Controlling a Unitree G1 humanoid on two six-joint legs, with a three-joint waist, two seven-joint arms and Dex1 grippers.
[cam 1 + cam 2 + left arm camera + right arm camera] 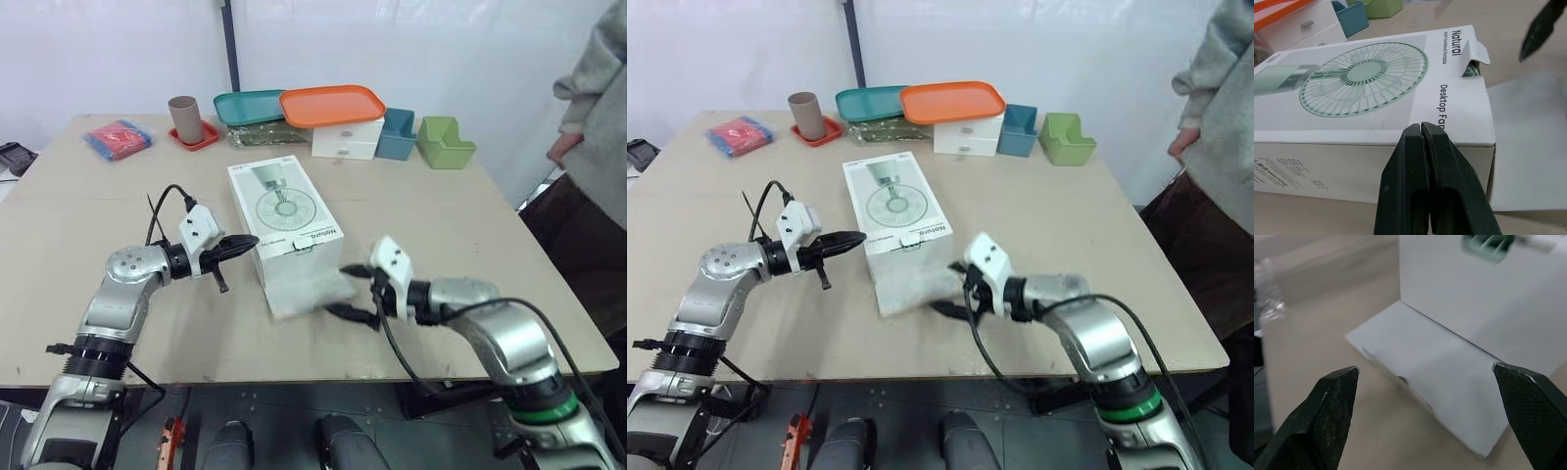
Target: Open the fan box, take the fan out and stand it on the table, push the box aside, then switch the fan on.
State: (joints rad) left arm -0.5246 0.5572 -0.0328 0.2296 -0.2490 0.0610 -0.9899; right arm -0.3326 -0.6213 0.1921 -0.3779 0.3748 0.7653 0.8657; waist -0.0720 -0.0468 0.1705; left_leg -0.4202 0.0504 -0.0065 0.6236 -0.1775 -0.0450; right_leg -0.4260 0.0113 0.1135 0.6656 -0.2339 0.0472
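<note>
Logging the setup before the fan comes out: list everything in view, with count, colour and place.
table: one, beige, under everything.
fan box: one, white, mid-table.
flap: one, white, open at the box's near end, flat on the table.
cup: one, brown, far left of centre, on the coaster.
coaster: one, red, under the cup.
packet: one, red and blue, far left.
teal tray: one, far edge.
orange tray: one, on the drawer unit.
drawer unit: one, white, far centre.
blue bin: one, right of the drawers.
green bin: one, right of the blue bin.
person: one, grey top, table's right side.
left gripper: black, shut, at the box's left side.
right gripper: black, open, at the flap.
</note>
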